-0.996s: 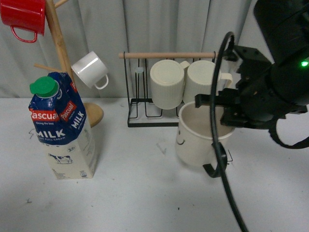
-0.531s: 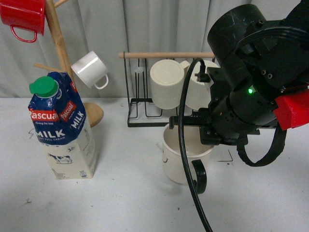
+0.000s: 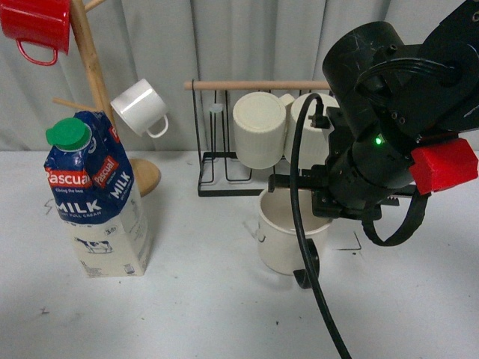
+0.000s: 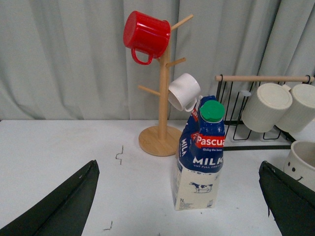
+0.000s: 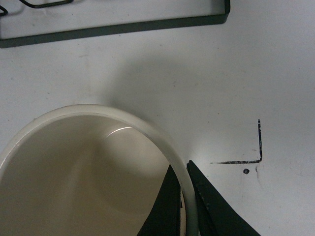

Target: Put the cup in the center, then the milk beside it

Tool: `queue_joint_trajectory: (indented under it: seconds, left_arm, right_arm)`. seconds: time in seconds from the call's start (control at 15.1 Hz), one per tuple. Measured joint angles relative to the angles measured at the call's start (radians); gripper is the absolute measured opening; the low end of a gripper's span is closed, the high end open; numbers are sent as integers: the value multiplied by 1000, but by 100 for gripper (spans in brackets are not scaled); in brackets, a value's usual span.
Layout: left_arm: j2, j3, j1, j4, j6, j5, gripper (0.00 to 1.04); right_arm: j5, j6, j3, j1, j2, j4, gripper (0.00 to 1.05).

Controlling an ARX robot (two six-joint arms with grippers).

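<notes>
Right claw [image 3: 329, 212] reaches down from the bulky black arm in the front view and meets the cup [image 3: 288, 241] at the right side of its rim. The cup is upright on the table [image 3: 209, 314], its black handle turned toward the camera, just in front of the wire rack [image 3: 224, 179] where two ribbed mugs [image 3: 260, 129] hang from a wooden bar. Whether its base touches the table I cannot tell. The milk [image 3: 97, 202] stands upright well to the left, near the foot of the wooden mug tree [image 3: 86, 60], which carries a red mug [image 3: 37, 26] and a small white mug [image 3: 138, 108].

From the left wrist view, the left claw [image 4: 178, 166] is spread wide with nothing between its fingers [image 4: 69, 201], hanging above the table and short of the milk [image 4: 199, 157], which faces the camera (green cap up, cow drawing low). The cup [image 4: 300, 162] shows at the picture's edge, smiley face visible.

Seen by the right wrist camera, the right claw [image 5: 184, 196] is clamped on the cup [image 5: 83, 172]: one finger inside the rim, one outside, both pressed to the wall. A black corner mark [image 5: 256, 147] on the table lies near the cup, and the rack's base bar [image 5: 113, 29] lies beyond.
</notes>
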Motion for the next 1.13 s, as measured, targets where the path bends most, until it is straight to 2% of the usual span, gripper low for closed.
queue_joint_trajectory:
  seconds: [0.27,0.33,0.53,0.73,0.8,0.93,1.0,1.06,1.13]
  left_arm:
    - [0,0,0,0,0,0,98]
    - [0,0,0,0,0,0,98]
    - [0,0,0,0,0,0,98]
    - [0,0,0,0,0,0,98]
    - [0,0,0,0,0,0,98]
    - [0,0,0,0,0,0,98]
    - [0,0,0,0,0,0,98]
    - [0,0,0,0,0,1,98]
    - [0,0,0,0,0,0,98]
  right_arm:
    - [-1,6,2,2,14,5,3]
    - [-1,6,6,2,20,10,13]
    - [-24,8,18,0,25,7,49]
    - [-123,15,-12,-20,-91,67,89]
    - [-166,20,-39,-29,-161,103,99]
    - [-277,65,-103,-90,-313,257,98]
    - [-190,32,-248,-129,-426,536,91]
    - [-70,-56,-361,-151,-504,679,82]
    - [6,-179,-525,-206,-643,800,69]
